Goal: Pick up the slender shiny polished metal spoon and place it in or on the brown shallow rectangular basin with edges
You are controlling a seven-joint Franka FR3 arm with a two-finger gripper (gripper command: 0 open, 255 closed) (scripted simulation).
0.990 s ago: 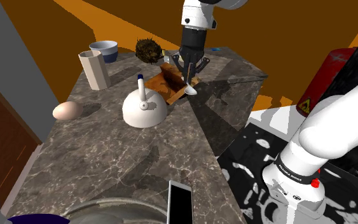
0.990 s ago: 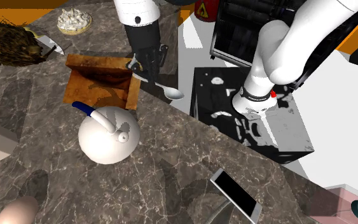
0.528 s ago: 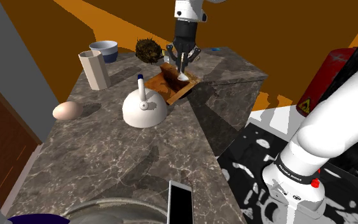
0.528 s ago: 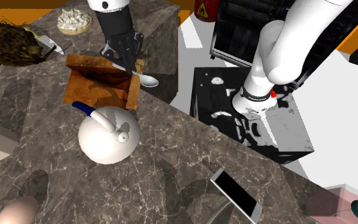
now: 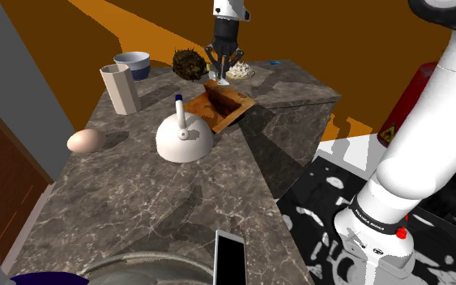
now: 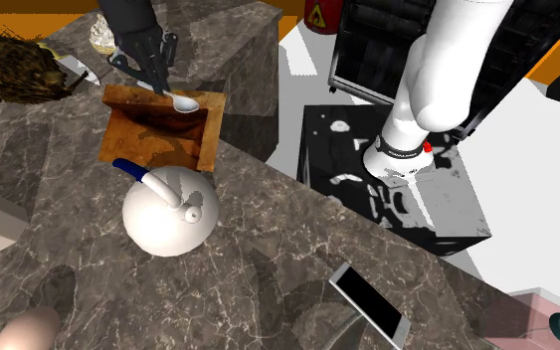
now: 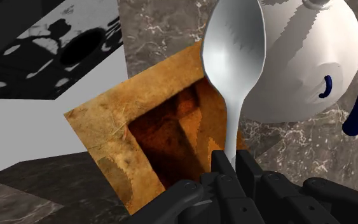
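Spoon is over the brown basin, pinched by its handle btw. the hand's two black fingers, bowl end jutting out past them. We see the hand tilted, pointing down at the basin's far side in the shoulder view, w/ the white arm reaching across the marble surface. White kettle sits just beside the basin.

The arm consists of rounded white links. The base collar is a black band with white lettering and a red dot at its 4 o'clock end. The gripper is all black, with segmented fingers. The stand is black, mottled white.
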